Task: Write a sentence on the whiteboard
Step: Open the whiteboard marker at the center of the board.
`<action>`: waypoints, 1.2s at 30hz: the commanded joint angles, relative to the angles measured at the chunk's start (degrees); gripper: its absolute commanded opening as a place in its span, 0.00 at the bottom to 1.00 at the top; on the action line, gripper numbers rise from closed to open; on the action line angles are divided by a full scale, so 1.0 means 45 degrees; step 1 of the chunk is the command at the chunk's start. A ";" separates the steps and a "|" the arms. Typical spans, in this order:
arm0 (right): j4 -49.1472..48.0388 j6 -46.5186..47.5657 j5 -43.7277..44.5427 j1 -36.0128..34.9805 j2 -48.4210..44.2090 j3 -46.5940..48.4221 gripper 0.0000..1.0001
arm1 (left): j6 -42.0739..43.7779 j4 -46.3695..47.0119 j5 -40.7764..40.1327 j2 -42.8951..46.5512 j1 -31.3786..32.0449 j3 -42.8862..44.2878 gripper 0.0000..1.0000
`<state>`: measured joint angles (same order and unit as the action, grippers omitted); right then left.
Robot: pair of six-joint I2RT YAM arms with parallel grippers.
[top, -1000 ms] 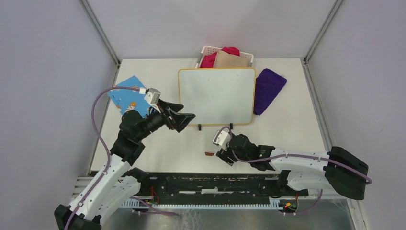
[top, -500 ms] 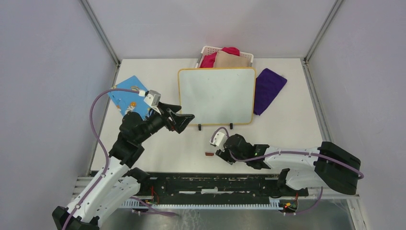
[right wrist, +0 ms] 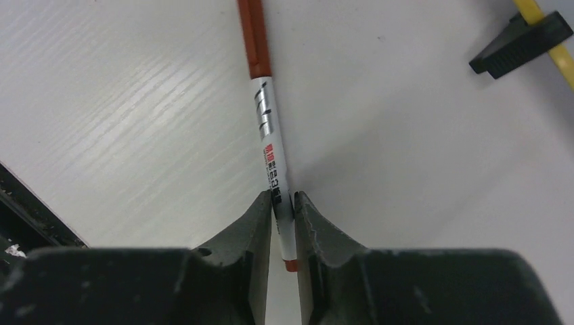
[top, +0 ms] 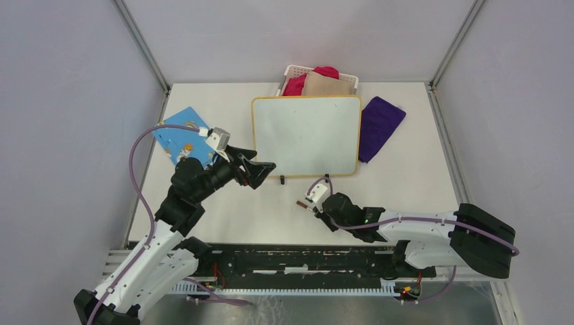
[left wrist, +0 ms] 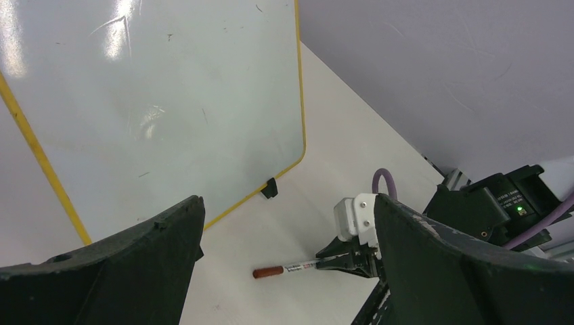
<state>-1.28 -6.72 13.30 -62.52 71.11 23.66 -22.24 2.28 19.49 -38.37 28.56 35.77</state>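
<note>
The whiteboard, white with a yellow rim, lies at the table's middle back; its face is blank and no sentence shows on it. A thin white marker with a red cap lies on the table just in front of the board. My right gripper is shut on the marker's barrel near its rear end, the cap pointing away from the fingers. My left gripper hovers open left of the board's near corner, nothing between its fingers; its view shows the marker below.
A white basket with red and tan cloths stands behind the board. A purple cloth lies to the board's right, a blue board to its left. Small black feet jut from the board's near edge.
My right gripper's jaws have closed on the marker, and the marker's cap has shifted a little toward the board. The left arm has barely moved.
</note>
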 commanded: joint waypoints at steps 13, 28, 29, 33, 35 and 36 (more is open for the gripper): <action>0.1138 -0.3117 0.1319 -0.0050 -0.0706 0.0284 0.28 | 0.0548 -0.0036 -0.0410 -0.0153 0.0178 0.0386 0.99; 0.2668 -0.1683 0.0986 0.0150 0.0991 0.2408 0.51 | 0.0584 -0.0154 -0.0230 -0.0347 0.0284 0.0472 0.99; 0.2667 -0.1598 0.0822 0.0218 0.1164 0.2487 0.51 | 0.0586 -0.0173 -0.0234 -0.0351 0.0276 0.0479 0.99; 0.2598 -0.1310 0.0305 0.0661 0.1707 0.2763 0.49 | 0.0604 -0.0228 -0.0248 -0.0322 0.0317 0.0492 0.99; 0.2554 -0.1200 0.0044 0.0872 0.1903 0.2818 0.48 | 0.0625 -0.0253 -0.0231 -0.0328 0.0335 0.0524 0.99; 0.2522 -0.1151 -0.0080 0.0934 0.1983 0.2846 0.48 | 0.0643 -0.0266 -0.0236 -0.0327 0.0362 0.0513 0.99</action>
<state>10.24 -13.80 15.27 -59.68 78.85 34.17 -22.17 0.03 18.06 -40.14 29.74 35.81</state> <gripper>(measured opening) 0.489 0.992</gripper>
